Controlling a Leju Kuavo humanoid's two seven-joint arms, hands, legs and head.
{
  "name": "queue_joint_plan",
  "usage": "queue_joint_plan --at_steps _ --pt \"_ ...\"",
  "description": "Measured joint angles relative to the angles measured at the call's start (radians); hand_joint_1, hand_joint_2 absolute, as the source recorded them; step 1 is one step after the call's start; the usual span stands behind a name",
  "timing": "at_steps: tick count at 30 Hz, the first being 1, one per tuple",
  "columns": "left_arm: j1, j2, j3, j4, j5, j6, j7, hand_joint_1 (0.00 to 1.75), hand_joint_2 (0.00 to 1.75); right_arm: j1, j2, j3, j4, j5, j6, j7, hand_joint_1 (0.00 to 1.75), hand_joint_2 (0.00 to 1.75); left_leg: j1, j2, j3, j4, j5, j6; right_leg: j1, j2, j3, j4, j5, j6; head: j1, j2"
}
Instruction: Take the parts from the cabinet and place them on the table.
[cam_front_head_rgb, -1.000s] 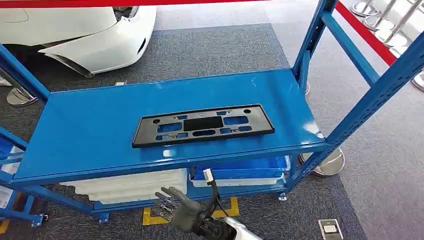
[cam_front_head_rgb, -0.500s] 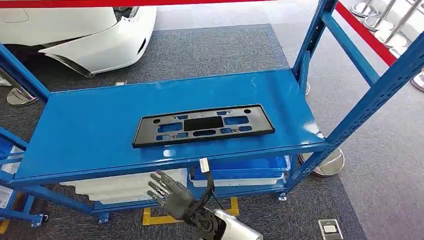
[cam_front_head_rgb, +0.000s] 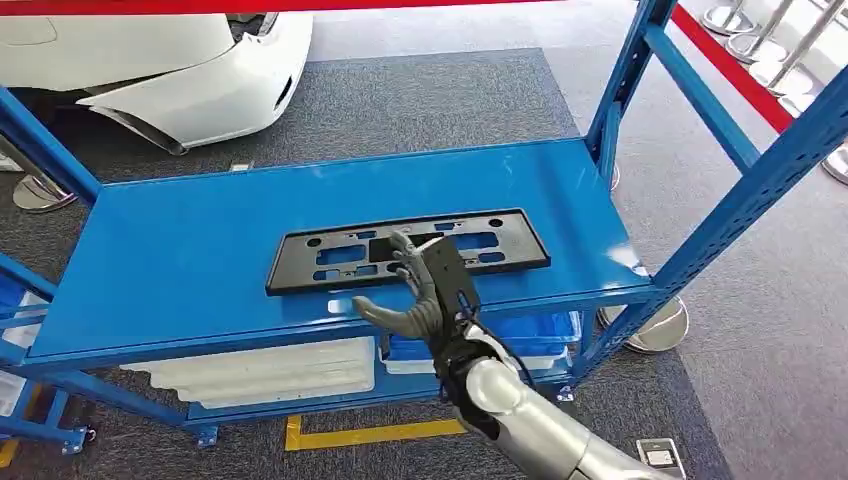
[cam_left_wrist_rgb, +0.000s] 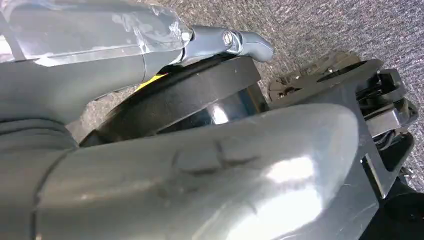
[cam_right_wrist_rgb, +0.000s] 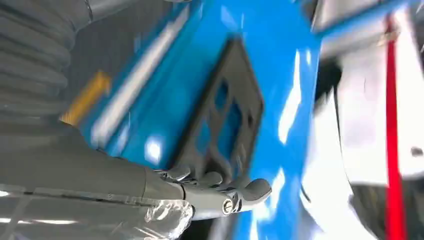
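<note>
right hand (cam_front_head_rgb: 425, 290), fingers apart and holding nothing, is hovering over the flat black part (cam_front_head_rgb: 330, 255) on the blue shelf (cam_front_head_rgb: 180, 250); a shallow grasp risks sliding it off.

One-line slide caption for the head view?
Right hand open above flat black plastic frame on blue metal shelf.

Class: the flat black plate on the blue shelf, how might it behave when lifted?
The black plate looks thin with many cut-outs, so it is probably light and may flex. Lying flat on the glossy shelf, it could slide before the right hand gets under an edge.
</note>
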Motion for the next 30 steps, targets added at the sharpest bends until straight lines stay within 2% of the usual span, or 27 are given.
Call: queue_joint_plan --at_steps 3,5,7,10,11,19,23,30 --pt "0.001 0.0 0.002 0.0 0.008 0.0 -0.002 0.0 0.0 -0.003 -0.062 -0.008 -0.076 0.306 -0.017 0.218 0.0 1.75 0.0 0.0 0.0 0.0 0.0 0.0 0.0 0.0 0.0 0.0 0.0 0.0 0.0 0.0" --pt "0.001 0.0 0.003 0.0 0.009 -0.001 -0.003 0.0 0.0 -0.002 -0.098 -0.013 -0.127 0.463 0.018 0.316 0.0 1.75 0.0 0.0 0.0 0.0 0.0 0.0 0.0 0.0 0.0 0.0 0.0 0.001 0.0 0.0" --pt "0.001 0.0 0.003 0.0 0.013 -0.002 -0.003 0.0 0.0 0.0 -0.13 -0.019 -0.165 0.605 0.1 0.403 0.0 1.75 0.0 0.0 0.0 0.0 0.0 0.0 0.0 0.0 0.0 0.0 0.001 0.001 0.0 0.0" --pt "0.001 0.0 0.003 0.0 0.016 -0.004 -0.003 0.0 0.0 0.013 -0.169 -0.022 -0.212 0.769 0.297 0.54 0.0 1.75 0.0 0.0 0.0 0.0 0.0 0.0 0.0 0.0 0.0 0.0 0.0 0.001 0.0 0.0" --pt "0.001 0.0 0.003 0.0 0.016 -0.004 -0.003 0.0 0.0 0.018 -0.181 -0.022 -0.225 0.798 0.351 0.566 0.0 1.75 0.0 0.0 0.0 0.0 0.0 0.0 0.0 0.0 0.0 0.0 0.0 0.001 0.0 0.0" --pt "0.001 0.0 0.003 0.0 0.019 -0.003 -0.006 0.0 0.0 0.037 -0.229 -0.022 -0.274 0.878 0.466 0.602 0.0 1.75 0.0 0.0 0.0 0.0 0.0 0.0 0.0 0.0 0.0 0.0 0.0 0.001 0.0 0.0" --pt "0.001 0.0 0.003 0.0 0.028 -0.004 -0.01 0.0 0.0 0.037 -0.253 -0.017 -0.283 0.986 0.561 0.613 0.0 1.75 0.0 0.0 0.0 0.0 0.0 0.0 0.0 0.0 0.0 0.0 0.001 0.001 0.0 0.0" --pt "0.001 0.0 0.004 0.0 0.036 -0.008 -0.01 0.0 0.0 0.013 -0.309 -0.015 -0.283 1.174 0.641 0.614 0.0 1.75 0.0 0.0 0.0 0.0 0.0 0.0 -0.001 0.0 0.0 0.0 0.001 0.001 0.0 0.0"
